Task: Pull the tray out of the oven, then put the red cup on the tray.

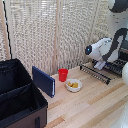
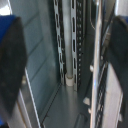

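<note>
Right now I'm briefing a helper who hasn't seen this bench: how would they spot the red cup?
Start at the big black open case on the exterior view's left, then move past the dark blue flat panel leaning beside it. The red cup stands upright just beyond, near the slatted screen. Unlike the neighbouring white bowl with yellow contents, it is plain bright red.

Ext. view: scene seen from above and off to one side, table (image 1: 95,107) filling the lower frame, oven (image 1: 107,67) at right edge. Wrist cam is aimed close-up into oven (image 2: 55,75) interior; only oven is shared.
</note>
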Controlling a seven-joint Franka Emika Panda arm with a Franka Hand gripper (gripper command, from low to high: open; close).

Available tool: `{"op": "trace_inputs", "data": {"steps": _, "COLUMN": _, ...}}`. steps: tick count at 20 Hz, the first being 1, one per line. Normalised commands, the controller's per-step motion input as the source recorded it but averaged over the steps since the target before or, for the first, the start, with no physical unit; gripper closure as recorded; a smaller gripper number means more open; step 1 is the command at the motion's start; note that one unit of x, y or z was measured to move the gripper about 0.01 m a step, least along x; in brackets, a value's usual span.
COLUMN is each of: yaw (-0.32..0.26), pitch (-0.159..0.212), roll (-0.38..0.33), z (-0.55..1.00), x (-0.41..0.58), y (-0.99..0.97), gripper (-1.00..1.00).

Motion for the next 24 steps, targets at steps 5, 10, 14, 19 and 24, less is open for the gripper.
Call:
{"op": "trace_inputs", "data": {"steps": 5, "yaw": -0.009, "pitch": 0.000, "roll": 0.001, "z": -0.07, "x": -0.001, "y": -0.12, "gripper": 1.00}}
{"op": "trace_inputs", "data": {"steps": 10, "yaw": 0.001, "pitch": 0.001, "roll": 0.023, "z": -0.06, "x": -0.013, "y": 0.11, "gripper": 1.00}}
{"op": "trace_inputs", "data": {"steps": 14, "yaw": 0.000, "pitch": -0.006, "roll": 0.003, "z": -0.10, "x": -0.059, "y": 0.77, "gripper": 1.00}}
{"op": "trace_inputs", "data": {"steps": 19, "yaw": 0.000, "pitch": -0.040, "roll": 0.000, "z": -0.22, "x": -0.062, "y": 1.00, "gripper": 1.00}}
{"op": "trace_inputs", "data": {"steps": 24, "yaw": 0.000, "pitch": -0.037, "roll": 0.000, "z": -0.17, "x": -0.036, "y": 0.97, "gripper": 1.00}}
